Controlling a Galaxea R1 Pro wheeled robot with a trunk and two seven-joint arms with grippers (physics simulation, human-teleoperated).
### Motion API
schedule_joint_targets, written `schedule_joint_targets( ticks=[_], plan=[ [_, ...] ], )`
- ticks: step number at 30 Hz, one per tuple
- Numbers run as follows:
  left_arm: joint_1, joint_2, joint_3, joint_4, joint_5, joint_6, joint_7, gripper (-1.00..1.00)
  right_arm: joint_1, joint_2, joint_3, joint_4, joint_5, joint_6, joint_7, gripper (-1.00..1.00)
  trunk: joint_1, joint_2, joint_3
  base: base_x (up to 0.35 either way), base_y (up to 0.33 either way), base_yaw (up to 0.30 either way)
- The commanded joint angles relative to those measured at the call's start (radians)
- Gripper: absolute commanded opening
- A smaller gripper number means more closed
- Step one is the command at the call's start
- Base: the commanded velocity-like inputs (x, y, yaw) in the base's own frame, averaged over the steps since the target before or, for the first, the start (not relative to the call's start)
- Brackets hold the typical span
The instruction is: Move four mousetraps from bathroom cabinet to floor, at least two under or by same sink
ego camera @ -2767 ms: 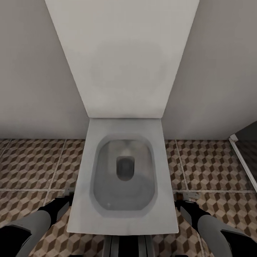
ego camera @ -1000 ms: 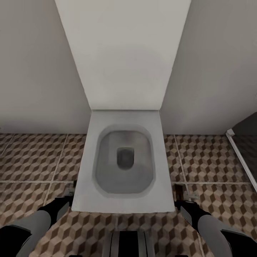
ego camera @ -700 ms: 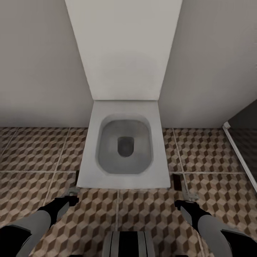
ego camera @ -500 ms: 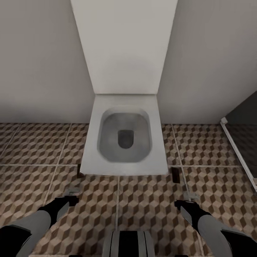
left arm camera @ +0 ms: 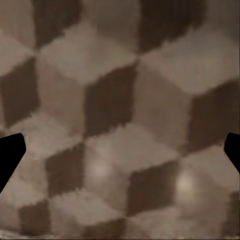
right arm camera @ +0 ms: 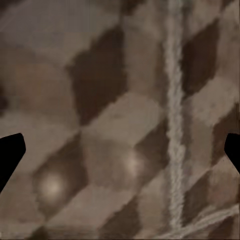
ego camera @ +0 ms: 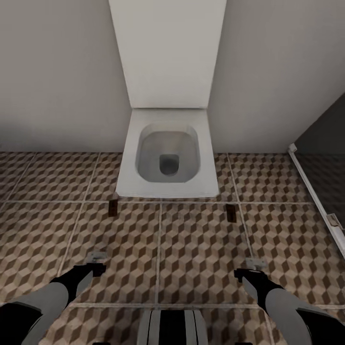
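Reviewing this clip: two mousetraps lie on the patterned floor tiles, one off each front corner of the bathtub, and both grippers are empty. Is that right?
Not quite. The white fixture is a square toilet, not a bathtub, as the head view shows. The rest stands: one mousetrap lies off its front corner on the robot's left, the other mousetrap off the right, on the floor tiles; the left gripper and right gripper carry nothing.

Toilet (ego camera: 167,187) smooth matt white (ceramic look); bathroom floor (ego camera: 191,249) matt patterned tile, pale grout.
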Motion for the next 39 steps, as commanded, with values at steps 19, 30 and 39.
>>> schedule_joint_targets(
  ticks=[19,30,39],
  plan=[
    [0.000,-0.002,-0.009,-0.002,0.007,0.005,0.003,1.00,0.000,0.000,-0.007,-0.002,0.010,0.007,-0.002,1.00,-0.001,0.000,0.000,-0.226,0.000,0.000],
    [0.000,-0.002,-0.009,-0.001,0.006,0.004,0.002,1.00,0.000,-0.001,-0.007,-0.002,0.010,0.007,-0.002,1.00,-0.002,0.000,0.007,-0.013,0.000,0.000],
    [0.000,-0.003,-0.009,-0.003,0.006,0.004,0.002,1.00,0.000,0.000,-0.007,-0.002,0.010,0.006,-0.002,1.00,-0.006,0.002,0.042,-0.002,0.000,0.000]
  ],
)
